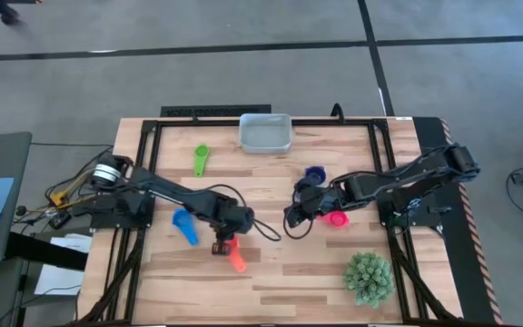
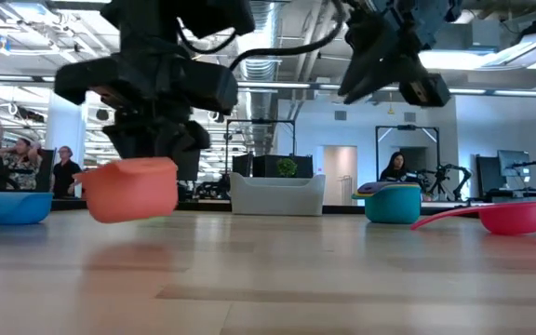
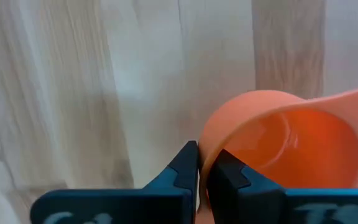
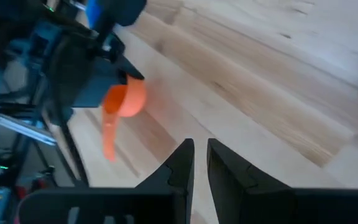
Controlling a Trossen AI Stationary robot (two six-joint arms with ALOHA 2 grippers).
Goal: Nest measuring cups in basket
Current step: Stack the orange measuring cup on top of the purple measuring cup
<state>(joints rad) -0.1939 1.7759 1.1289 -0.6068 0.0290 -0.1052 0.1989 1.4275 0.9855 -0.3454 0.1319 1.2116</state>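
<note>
Orange-red cup (image 2: 130,189) hangs pinched in the left gripper (image 3: 202,167).

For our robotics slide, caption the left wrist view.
Left gripper pinching the rim of the orange-red plastic measuring cup above the pale wooden table.

The left gripper (image 1: 222,245) hung near the table's front middle, fingers pinched together. The right gripper (image 1: 292,218) hovered mid-table, fingers nearly closed.
</note>
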